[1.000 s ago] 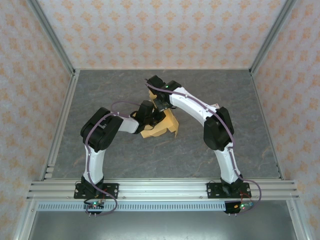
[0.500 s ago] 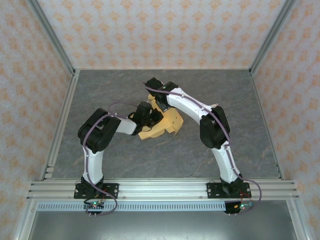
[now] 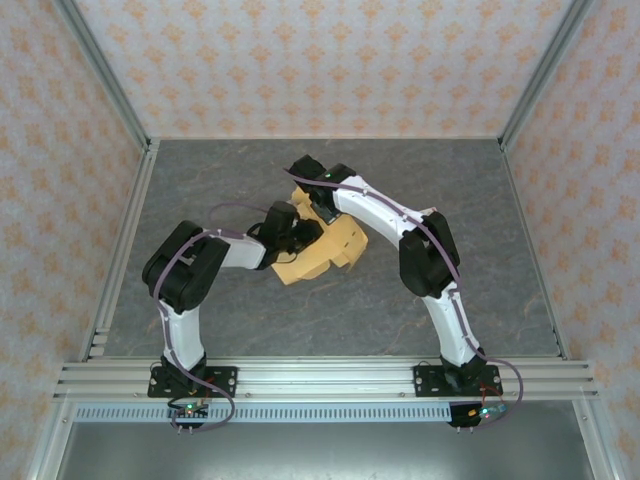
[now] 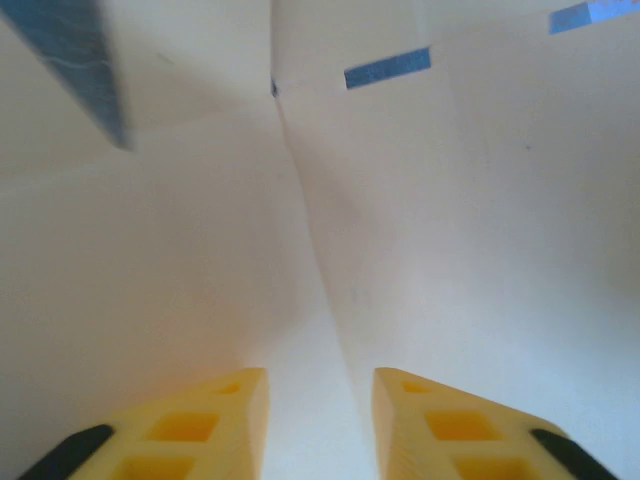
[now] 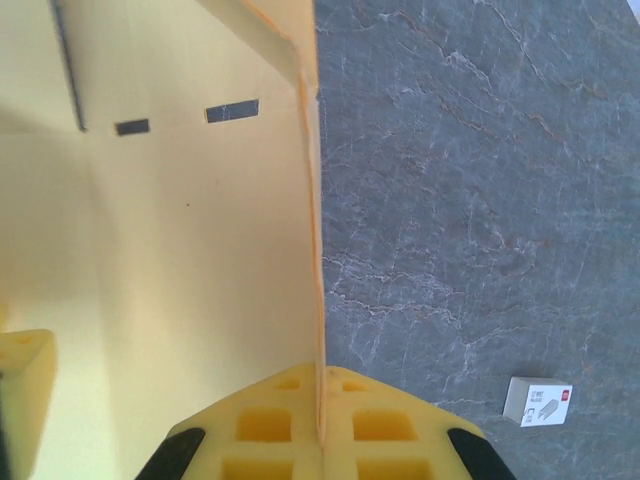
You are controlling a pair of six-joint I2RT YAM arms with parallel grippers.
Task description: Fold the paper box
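Paper box part-folded, R fingers pinching its wall — L fingers spread over its crease

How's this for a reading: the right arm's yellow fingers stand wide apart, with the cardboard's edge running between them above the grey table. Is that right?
Not quite. The right wrist view shows that the right gripper has its yellow fingers closed tight on the edge of the paper box, not wide apart. The edge does run between them, above the grey table.

Matt cardboard paper box; veined stone-look table.
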